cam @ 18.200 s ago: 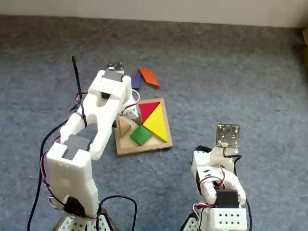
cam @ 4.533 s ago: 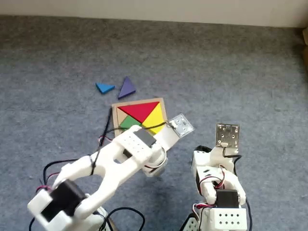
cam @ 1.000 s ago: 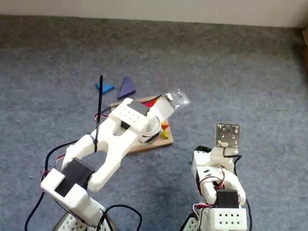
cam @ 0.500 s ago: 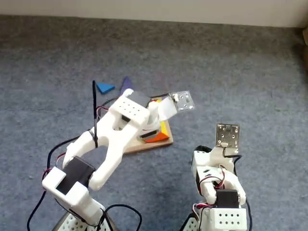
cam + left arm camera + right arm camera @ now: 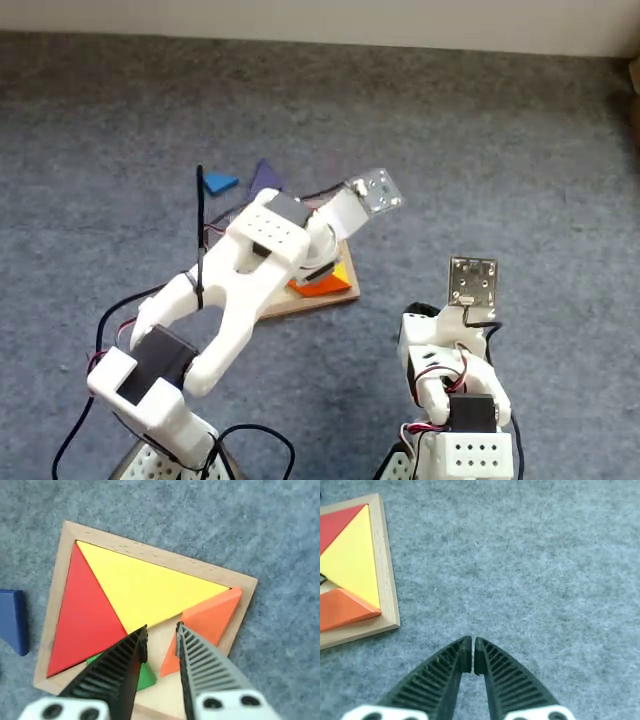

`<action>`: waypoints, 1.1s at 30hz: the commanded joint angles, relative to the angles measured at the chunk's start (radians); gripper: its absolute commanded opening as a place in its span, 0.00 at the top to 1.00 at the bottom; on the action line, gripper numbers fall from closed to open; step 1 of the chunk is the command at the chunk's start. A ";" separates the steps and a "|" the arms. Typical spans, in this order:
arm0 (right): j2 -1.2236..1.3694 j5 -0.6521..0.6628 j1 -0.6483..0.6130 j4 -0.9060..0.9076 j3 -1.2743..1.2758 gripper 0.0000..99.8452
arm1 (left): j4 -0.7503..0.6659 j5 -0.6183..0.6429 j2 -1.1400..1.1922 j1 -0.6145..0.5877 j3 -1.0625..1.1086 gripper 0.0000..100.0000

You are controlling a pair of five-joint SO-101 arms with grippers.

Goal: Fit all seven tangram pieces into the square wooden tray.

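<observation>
Grey carpeted worktop. The wooden tray holds the red piece, yellow piece, orange piece and green piece. The blue piece and purple piece lie outside, near it. Pieces judged light, thin and rigid; grip across opposite edges. Left gripper: jaws narrowly parted, empty, over the tray's bare gap. Right gripper: jaws practically closed, empty.

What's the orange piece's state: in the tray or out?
In. The orange piece lies inside the tray, against the yellow triangle.
</observation>
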 commanded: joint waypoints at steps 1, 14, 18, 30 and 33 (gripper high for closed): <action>-0.019 -0.006 0.015 0.001 0.114 0.97 | -0.138 0.015 -0.010 0.015 0.128 0.89; -0.019 -0.006 0.015 0.001 0.114 0.97 | -0.138 0.051 -0.022 -0.004 0.128 0.90; -0.019 -0.006 0.015 0.001 0.114 0.97 | -0.140 0.144 -0.021 -0.004 0.082 0.89; -0.019 -0.006 0.015 0.001 0.114 0.97 | 0.002 0.161 -0.154 -0.111 -0.053 0.89; -0.019 -0.006 0.015 0.001 0.114 0.97 | 0.002 0.204 -0.191 -0.203 -0.085 0.89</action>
